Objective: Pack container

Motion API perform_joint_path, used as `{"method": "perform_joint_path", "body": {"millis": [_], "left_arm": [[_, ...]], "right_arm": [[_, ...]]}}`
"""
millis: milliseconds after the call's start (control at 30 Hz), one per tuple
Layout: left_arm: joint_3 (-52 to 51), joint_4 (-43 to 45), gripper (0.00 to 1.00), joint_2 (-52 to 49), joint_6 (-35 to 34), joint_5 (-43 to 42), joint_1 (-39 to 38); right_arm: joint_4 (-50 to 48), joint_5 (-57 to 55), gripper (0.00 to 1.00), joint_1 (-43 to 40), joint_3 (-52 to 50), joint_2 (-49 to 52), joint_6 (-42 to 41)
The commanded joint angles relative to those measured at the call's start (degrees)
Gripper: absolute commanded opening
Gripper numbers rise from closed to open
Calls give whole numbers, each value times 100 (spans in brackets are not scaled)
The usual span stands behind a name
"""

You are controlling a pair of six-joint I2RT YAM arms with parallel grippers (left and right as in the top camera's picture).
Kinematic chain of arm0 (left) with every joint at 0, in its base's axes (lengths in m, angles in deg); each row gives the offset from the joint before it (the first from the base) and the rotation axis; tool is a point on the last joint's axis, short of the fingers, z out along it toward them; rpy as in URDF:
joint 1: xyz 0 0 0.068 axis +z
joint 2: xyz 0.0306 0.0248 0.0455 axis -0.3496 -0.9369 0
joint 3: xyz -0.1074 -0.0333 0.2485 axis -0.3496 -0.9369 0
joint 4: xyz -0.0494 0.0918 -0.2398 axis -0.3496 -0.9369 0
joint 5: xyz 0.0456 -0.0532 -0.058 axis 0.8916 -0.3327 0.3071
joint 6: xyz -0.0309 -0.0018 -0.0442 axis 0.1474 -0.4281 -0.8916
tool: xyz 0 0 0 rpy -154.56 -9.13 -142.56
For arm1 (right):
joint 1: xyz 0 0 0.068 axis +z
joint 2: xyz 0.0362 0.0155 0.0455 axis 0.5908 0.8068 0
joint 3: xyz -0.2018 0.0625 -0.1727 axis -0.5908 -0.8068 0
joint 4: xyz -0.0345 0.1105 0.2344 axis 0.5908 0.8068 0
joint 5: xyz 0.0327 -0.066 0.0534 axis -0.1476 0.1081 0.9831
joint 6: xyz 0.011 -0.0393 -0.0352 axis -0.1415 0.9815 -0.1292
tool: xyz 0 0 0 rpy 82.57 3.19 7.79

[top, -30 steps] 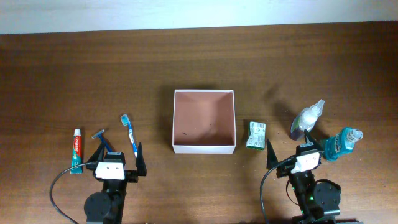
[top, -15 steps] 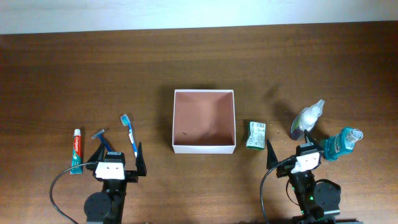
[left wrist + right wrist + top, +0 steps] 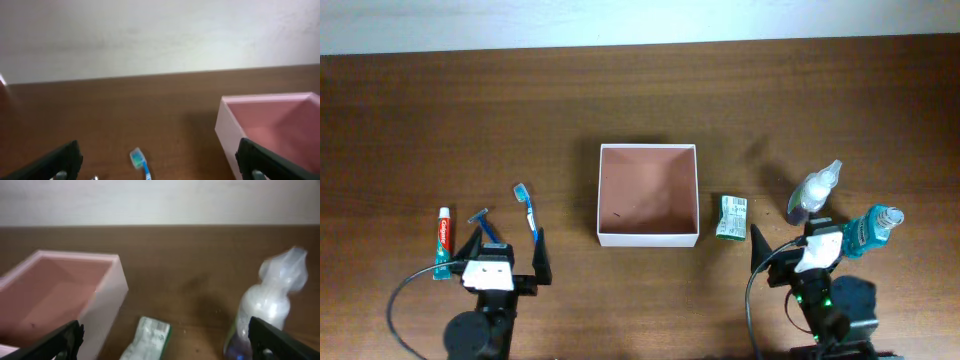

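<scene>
Jaws wide both sides; container (image 3: pixel 648 239) on wood table (image 3: pixel 470 120), white wall (image 3: pixel 640 20) beyond.

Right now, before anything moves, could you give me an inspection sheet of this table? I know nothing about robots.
Surface: brown wood-grain table; no spills seen.
Job's things: container at the centre, open and empty. Probably meant for packing: toothpaste, razor and toothbrush on its left; green packet, clear bottle and teal bottle on its right.
Clutter: nothing seen.
Grippers: left gripper and right gripper are both open and hold nothing, near the front edge.
Cables: left cable and right cable, both black, loop beside the grippers and wrists.
Surroundings: pale wall beyond the far edge.
</scene>
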Motion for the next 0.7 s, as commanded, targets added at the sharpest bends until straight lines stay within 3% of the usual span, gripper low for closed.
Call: {"method": "perform_joint_path", "body": {"millis": [0,167,267,500,667], "left_arm": [[883,-376,99,-485,-83,20,31],[2004,-1147,99,-1521,-83,17,31],[3405,-2337,99,-2931,-83,13,31],[5045,-4072,99,-4784,-79,-2,31],[5440,-4699,99,-5512,-79,-522,31]], "right_arm": [[498,68,98,-42,1058,748,-85],[1539,-39,98,-42,2446,1956,-87],[3084,-105,98,-42,4155,3451,-85],[5418,-101,98,-44,6500,5600,-85],[6186,-103,98,-44,7138,6343,-22]]}}
